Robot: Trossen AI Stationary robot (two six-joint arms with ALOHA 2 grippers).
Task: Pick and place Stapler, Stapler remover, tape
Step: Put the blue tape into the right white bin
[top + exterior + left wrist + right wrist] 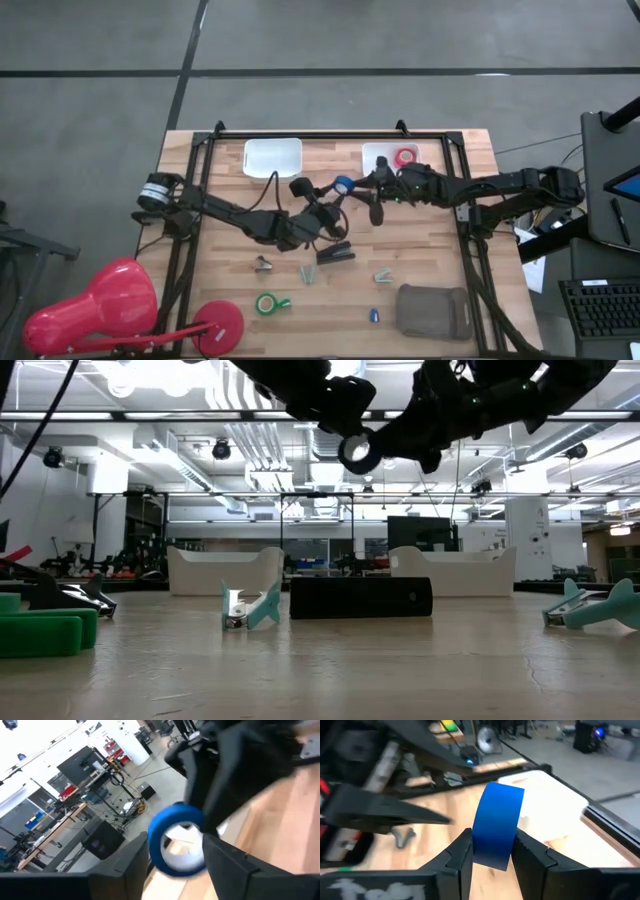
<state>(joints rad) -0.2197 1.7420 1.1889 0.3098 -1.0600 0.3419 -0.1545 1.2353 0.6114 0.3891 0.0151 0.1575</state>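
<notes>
Right white tray [375, 152] holds red tape roll [405, 157]; left white tray [272, 157] bare. Right gripper [492, 852] fingers clamped on blue tape roll [497, 822]; left gripper [330, 192] fingers: cannot tell.

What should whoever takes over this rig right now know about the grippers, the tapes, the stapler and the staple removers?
Right gripper: shut on the blue tape, held up over the middle of the table.
Left gripper: close beside that tape.
Done: the red tape lies in the right white tray.
To do: the stapler, the green tape and three staple removers lie on the table's near half.
</notes>
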